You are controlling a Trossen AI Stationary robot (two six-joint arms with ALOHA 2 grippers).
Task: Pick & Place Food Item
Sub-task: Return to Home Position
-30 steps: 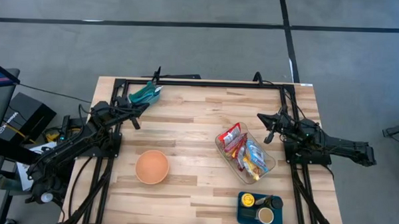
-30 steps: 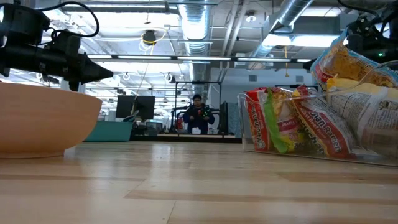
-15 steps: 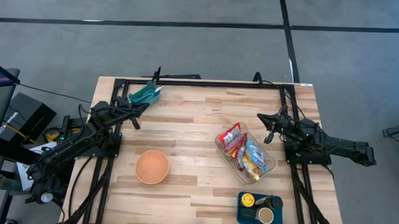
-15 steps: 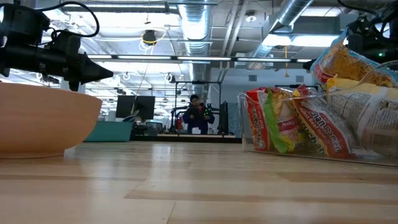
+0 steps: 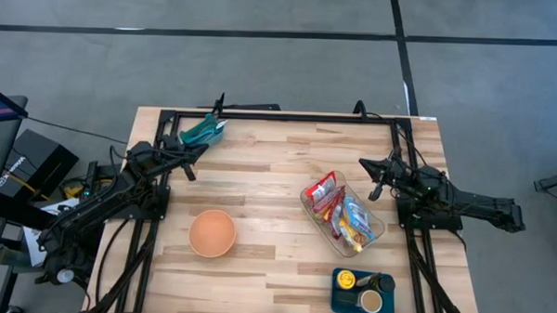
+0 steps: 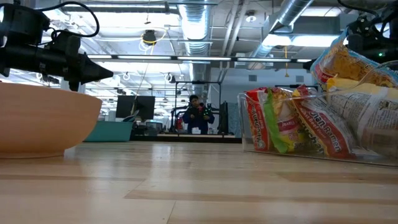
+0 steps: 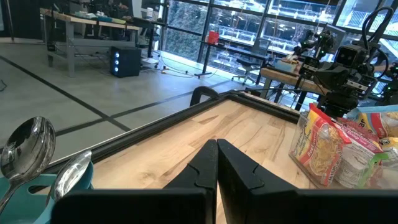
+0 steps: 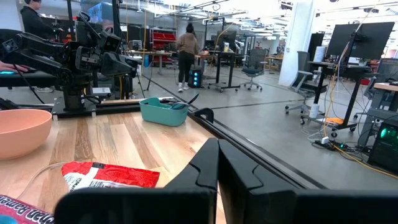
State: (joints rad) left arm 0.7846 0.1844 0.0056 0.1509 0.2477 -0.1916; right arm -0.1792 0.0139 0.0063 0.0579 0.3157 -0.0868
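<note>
Basically it's looking done: noodle packs [image 5: 346, 219] are sitting in the clear bin [image 6: 242, 134], spoons [image 7: 28, 146] in the green bin [image 8: 158, 113], left tool [image 7: 216, 148] and right tool [image 8: 218, 146] are hanging closed, empty.

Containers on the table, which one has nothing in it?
The orange bowl, whose inside is bare. The green bin holds spoons, the transparent bin holds noodle packs, and the blue tray holds small round items.

Matte black jointed left arm [image 5: 110, 202], thin black cable [image 6: 97, 22] looping over it, right arm [image 5: 462, 208] equally dark, left hand [image 7: 216, 155] with wedge-shaped, notched fingers [image 7: 202, 171].
</note>
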